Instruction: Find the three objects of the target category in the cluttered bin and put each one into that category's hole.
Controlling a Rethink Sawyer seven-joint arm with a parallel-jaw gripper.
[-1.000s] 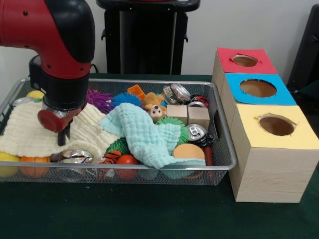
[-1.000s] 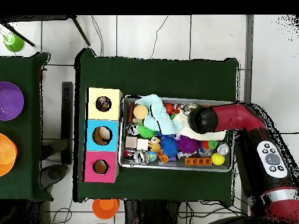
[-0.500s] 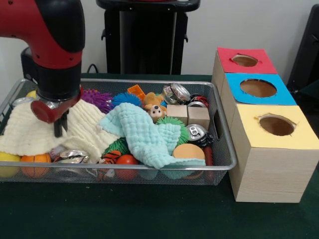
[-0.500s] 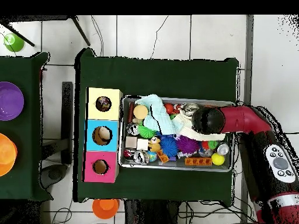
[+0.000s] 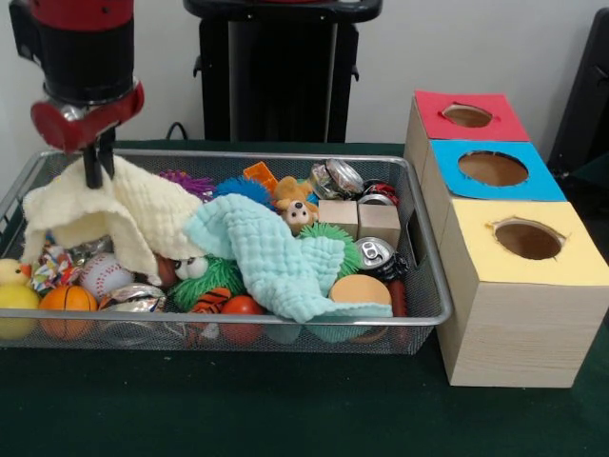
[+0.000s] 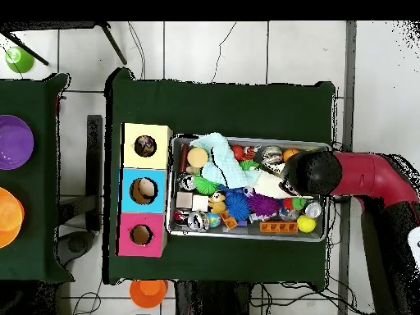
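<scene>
My gripper (image 5: 93, 173) is shut on the top of a cream cloth (image 5: 133, 214) and holds it up over the left end of the wire bin (image 5: 285, 156). The cloth hangs like a tent. Under it show a baseball (image 5: 103, 274), an orange ball (image 5: 68, 298), a crushed can (image 5: 133, 297) and a yellow ball (image 5: 17, 297). A teal cloth (image 5: 271, 252) lies mid-bin over other items. Cans (image 5: 336, 178) and two wooden blocks (image 5: 338, 217) sit toward the right. In the overhead view the arm's head (image 6: 312, 174) hides the gripper.
Three wooden boxes stand beside the bin, each with a round hole: red top (image 5: 467, 115), blue top (image 5: 493, 168), yellow top (image 5: 528, 238). Spiky balls (image 5: 238, 188), a plush dog (image 5: 297, 211) and a round orange piece (image 5: 360, 288) crowd the bin. Bowls (image 6: 15, 141) sit on a side table.
The gripper has risen and moved toward the bin's left end, pulling the cream cloth up with it. Balls and a can that lay under the cloth now show.
</scene>
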